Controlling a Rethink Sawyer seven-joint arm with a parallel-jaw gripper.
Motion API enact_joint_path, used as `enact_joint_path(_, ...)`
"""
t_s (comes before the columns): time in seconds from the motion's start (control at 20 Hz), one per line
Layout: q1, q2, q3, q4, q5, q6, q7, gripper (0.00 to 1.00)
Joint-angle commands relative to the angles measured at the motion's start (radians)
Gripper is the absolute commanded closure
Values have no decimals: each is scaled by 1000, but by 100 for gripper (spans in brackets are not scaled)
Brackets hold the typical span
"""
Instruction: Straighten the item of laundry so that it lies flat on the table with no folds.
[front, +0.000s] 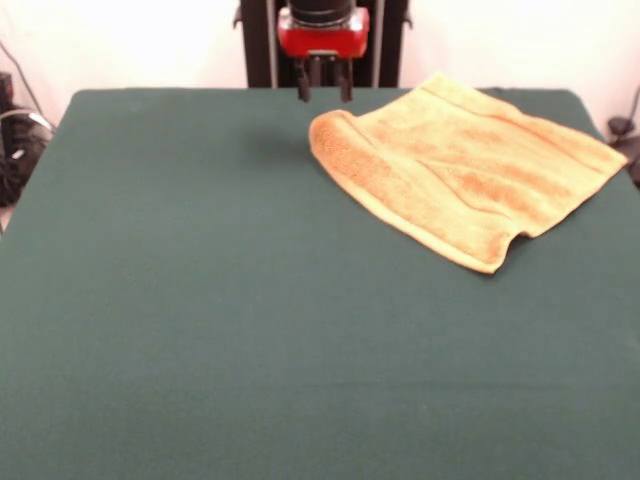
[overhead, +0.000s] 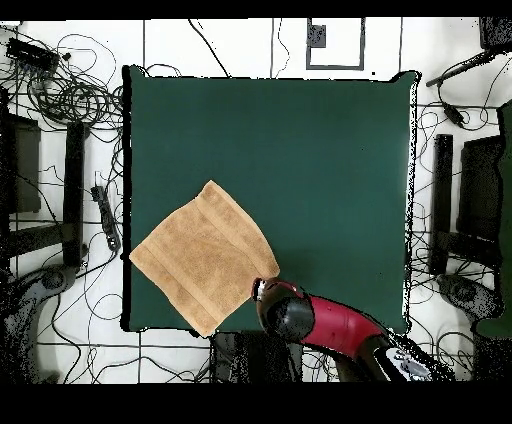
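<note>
The golden-orange towel (front: 470, 165) lies on the dark green table (front: 200, 300) at the far right in the front view. Its left edge is folded over into a thick rolled hem, and a small wrinkle lifts its near corner. In the overhead view the towel (overhead: 203, 257) sits turned like a diamond at the table's (overhead: 330, 150) lower left, with its corners reaching the table's edges. My gripper (front: 324, 92) hangs open and empty at the table's far edge, just above and beside the towel's folded left corner. In the overhead view the gripper (overhead: 275, 305) is by the towel's right corner.
The black pedestal (front: 320, 40) stands behind the gripper. Cables and dark equipment (overhead: 60, 90) lie on the floor round the table, and a bundle of them (front: 15, 140) shows at the left edge of the front view. The towel covers only the far right part of the table.
</note>
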Motion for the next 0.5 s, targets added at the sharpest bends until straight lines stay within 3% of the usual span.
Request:
enact_joint_path(0.05,5,41,79,-1,-71,32,47,0)
enact_joint_path(0.5,18,64,86,-49,-93,40,74,0)
